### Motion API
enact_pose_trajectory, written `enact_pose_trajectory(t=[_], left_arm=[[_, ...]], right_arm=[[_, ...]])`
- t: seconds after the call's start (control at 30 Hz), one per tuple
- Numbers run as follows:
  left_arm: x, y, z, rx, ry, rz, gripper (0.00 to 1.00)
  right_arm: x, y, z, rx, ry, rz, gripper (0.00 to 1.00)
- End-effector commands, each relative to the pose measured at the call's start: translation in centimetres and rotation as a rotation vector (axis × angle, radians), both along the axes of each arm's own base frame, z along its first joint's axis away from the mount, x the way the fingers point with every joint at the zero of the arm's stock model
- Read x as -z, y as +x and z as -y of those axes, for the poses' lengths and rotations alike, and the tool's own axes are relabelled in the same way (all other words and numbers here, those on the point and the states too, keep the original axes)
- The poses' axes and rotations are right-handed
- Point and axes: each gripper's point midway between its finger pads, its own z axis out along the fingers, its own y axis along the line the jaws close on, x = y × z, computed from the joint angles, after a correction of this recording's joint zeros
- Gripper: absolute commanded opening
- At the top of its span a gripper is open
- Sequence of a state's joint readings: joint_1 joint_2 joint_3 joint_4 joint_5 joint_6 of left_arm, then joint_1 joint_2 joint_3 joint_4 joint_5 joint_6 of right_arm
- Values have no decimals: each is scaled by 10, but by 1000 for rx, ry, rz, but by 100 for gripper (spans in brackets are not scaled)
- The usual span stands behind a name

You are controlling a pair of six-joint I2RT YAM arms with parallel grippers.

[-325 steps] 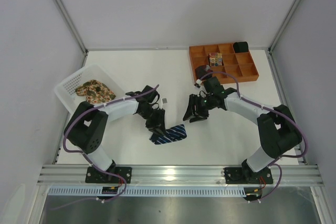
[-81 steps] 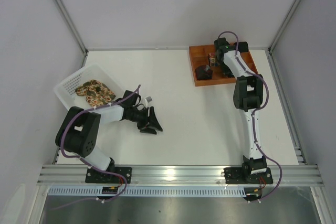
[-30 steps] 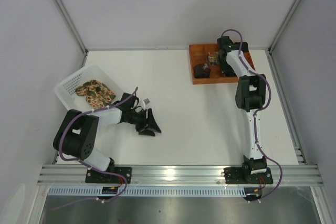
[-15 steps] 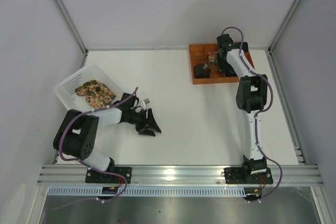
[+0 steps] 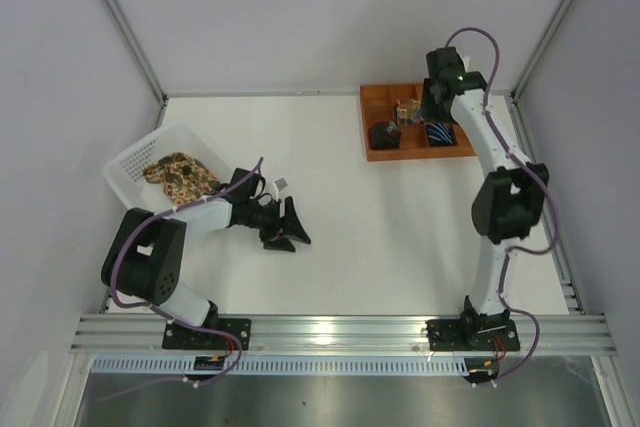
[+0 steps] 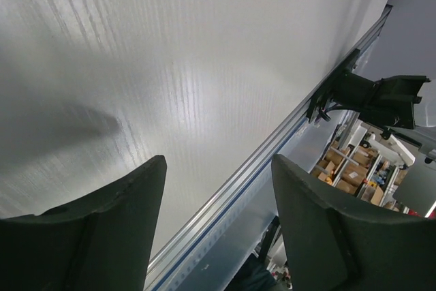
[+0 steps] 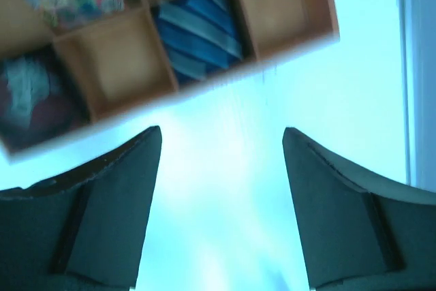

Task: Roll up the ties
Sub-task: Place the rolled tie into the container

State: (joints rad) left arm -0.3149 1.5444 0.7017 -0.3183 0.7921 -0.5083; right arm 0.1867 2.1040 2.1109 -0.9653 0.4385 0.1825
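The fingers point(image 6: 320, 236) of the left gripper point(image 6: 218, 167) are spread over bare table point(image 5: 400, 247) at about 8 o'clock from its middle, gripping nothing. The right gripper point(image 7: 221, 134), poised over the orange tray point(image 5: 378, 102) at 1 o'clock, is likewise spread and empty. The navy striped tie point(image 7: 197, 28) lies rolled in a near-edge compartment, so I judge it done and the floral tie point(image 5: 180, 175), bunched in the white basket point(image 5: 140, 152) at 9 o'clock, next: the left gripper must reach in, lift it out and lay it flat. Count: two ties, two dark bundles point(image 5: 385, 135) and one bright bundle point(image 5: 407, 111) in the tray, one tray, one basket.
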Motion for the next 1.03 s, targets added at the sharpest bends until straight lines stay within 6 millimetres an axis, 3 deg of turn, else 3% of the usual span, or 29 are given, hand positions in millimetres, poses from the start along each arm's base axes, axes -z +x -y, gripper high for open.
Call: enact_pose_trajectory(t=[0.0,0.03,0.07,0.1,0.13,0.17,0.23,0.27,0.4,0.6,0.77,0.9,0.97,1.0], left_arm=[[-21,15,4,30,-37,91,71],[-24,17,4,31,-39,108,72],[-27,17,4,31,-41,116,73],[-29,18,4,32,-41,128,74],[-34,19,4,29,-44,144,75],[-36,19,4,27,-43,154,76],[-41,19,4,27,-38,169,85],[-45,19,5,27,-39,190,91],[-51,17,10,19,-26,218,100],[-60,24,11,-69,55,313,100],[-86,46,5,-226,110,456,100],[-94,47,7,-288,133,568,100],[-108,50,8,-333,108,648,100],[-100,46,7,-356,114,643,100]], right_arm=[[-29,-64,-12,90,138,71,77],[-36,-63,-15,89,177,159,81],[-22,-100,-20,51,239,153,86],[-23,-108,-22,42,271,188,99],[-23,-116,-23,62,307,230,100],[-8,-139,-26,63,346,207,100],[11,-154,-32,62,407,172,100],[34,-169,-37,54,424,107,100],[61,-196,-34,61,410,86,100],[64,-204,-36,20,461,210,100],[75,-222,-43,10,484,111,100],[91,-243,-59,-68,552,47,100],[86,-251,-64,-114,584,78,100],[78,-249,-68,-142,608,131,100]])
